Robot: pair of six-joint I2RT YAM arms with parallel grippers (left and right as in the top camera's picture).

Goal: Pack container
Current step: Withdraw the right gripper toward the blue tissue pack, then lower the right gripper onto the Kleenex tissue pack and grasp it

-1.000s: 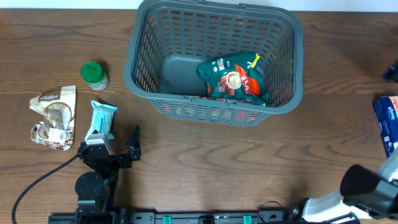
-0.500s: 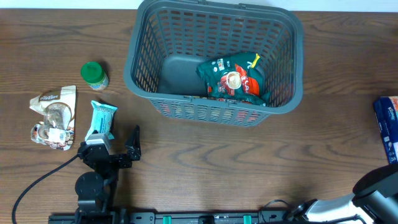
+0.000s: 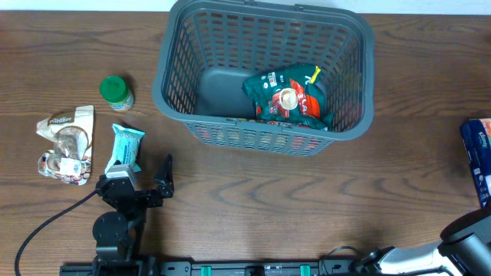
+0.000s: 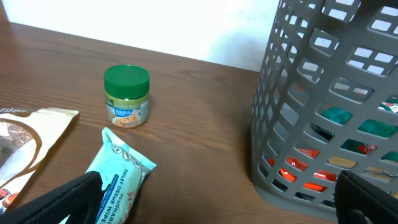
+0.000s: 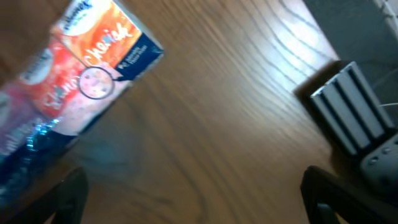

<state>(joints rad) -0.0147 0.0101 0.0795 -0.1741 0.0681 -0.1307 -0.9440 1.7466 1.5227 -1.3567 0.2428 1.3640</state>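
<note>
The container (image 3: 265,126) is a dark grey slotted basket at the back centre of the table. A green and red snack bag (image 3: 290,96) lies inside it. Its wall also shows in the left wrist view (image 4: 329,106). My left gripper (image 3: 140,178) is open and empty near the front left, its jaws (image 4: 214,211) wide apart, with the left finger by a teal wipes packet (image 4: 115,180). My right gripper (image 5: 199,205) is open and empty above bare table, just short of a red and blue snack packet (image 5: 68,81). The left arm and part of the right arm (image 3: 468,234) show in the overhead view.
A green-lidded jar (image 3: 116,92) stands left of the basket. The teal wipes packet (image 3: 125,147) and beige snack bags (image 3: 67,143) lie at the left. The red and blue packet (image 3: 477,153) lies at the right edge. A grey metal fixture (image 5: 351,106) is nearby.
The right arm has drawn back toward the front right corner and mostly left the overhead view. The left arm and all objects have not moved.
</note>
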